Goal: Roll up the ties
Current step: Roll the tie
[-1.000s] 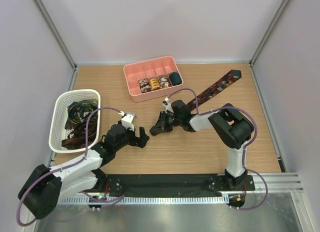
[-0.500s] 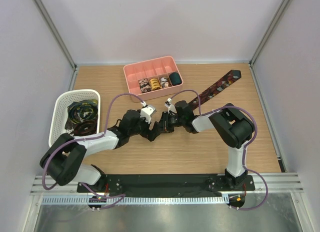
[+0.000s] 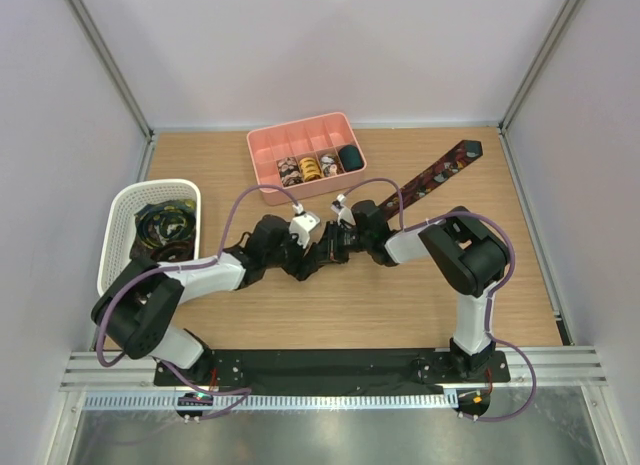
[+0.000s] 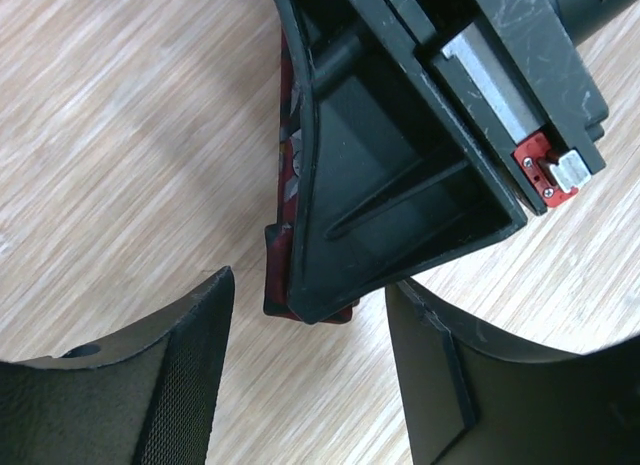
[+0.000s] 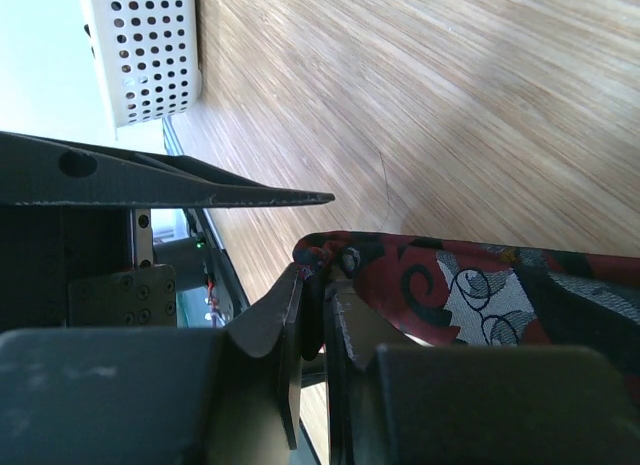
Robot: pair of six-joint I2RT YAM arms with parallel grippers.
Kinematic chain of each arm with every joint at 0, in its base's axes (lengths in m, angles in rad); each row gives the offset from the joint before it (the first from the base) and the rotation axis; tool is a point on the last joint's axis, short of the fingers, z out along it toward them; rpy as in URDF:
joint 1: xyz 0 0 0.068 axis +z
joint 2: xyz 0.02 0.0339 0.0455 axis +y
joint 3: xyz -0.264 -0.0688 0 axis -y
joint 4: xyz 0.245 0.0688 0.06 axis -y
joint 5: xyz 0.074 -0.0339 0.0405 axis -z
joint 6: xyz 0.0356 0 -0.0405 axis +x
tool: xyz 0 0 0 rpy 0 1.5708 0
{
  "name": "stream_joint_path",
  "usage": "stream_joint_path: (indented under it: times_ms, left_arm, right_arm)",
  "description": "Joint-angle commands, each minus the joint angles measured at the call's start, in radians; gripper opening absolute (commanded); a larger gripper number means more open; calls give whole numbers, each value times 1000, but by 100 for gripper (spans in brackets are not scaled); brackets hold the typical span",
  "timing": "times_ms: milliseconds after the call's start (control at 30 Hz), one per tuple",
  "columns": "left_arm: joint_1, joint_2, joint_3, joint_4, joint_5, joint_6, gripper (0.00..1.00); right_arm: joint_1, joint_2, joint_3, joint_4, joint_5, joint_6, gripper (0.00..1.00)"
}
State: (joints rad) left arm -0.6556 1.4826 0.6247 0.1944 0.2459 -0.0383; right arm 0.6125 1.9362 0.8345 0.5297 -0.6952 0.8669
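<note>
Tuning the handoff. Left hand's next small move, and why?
Probably close the left hand on the end of the tie poking past the right hand. Its jaws stand open on either side of that end, the right hand pinches it shut, and the rest of the tie trails across the table.

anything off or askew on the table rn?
Nothing stands out. One tie lies stretched diagonally toward the far right corner, its near end pinched in the right gripper. Nothing has spilled from the pink tray or the white basket.
</note>
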Motion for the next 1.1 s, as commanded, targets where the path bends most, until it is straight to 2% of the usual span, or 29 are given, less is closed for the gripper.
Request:
stream_joint_path:
  times_ms: [0, 367, 500, 533, 867, 967, 1067]
  left_arm:
    - [-10, -1, 17, -15, 9, 29, 63]
    - [-24, 82, 59, -62, -13, 34, 59]
    - [-24, 113, 84, -72, -19, 64, 40]
    - [-24, 116, 92, -72, -19, 69, 38]
    - [-26, 102, 70, -23, -31, 98, 65]
    - [-24, 105, 75, -10, -11, 104, 66]
    - [-22, 126, 101, -33, 18, 117, 61]
  right_arm:
    - [-7, -9, 0, 6, 2, -32, 1]
    - [-8, -8, 15, -71, 31, -91, 1]
    - [-10, -6, 12, -71, 40, -92, 3]
    - [-8, -6, 11, -73, 42, -92, 3]
    - [-8, -11, -6, -31, 11, -75, 3]
    - [-10, -20, -12, -28, -18, -86, 3]
    - [-8, -26, -28, -10, -44, -91, 3]
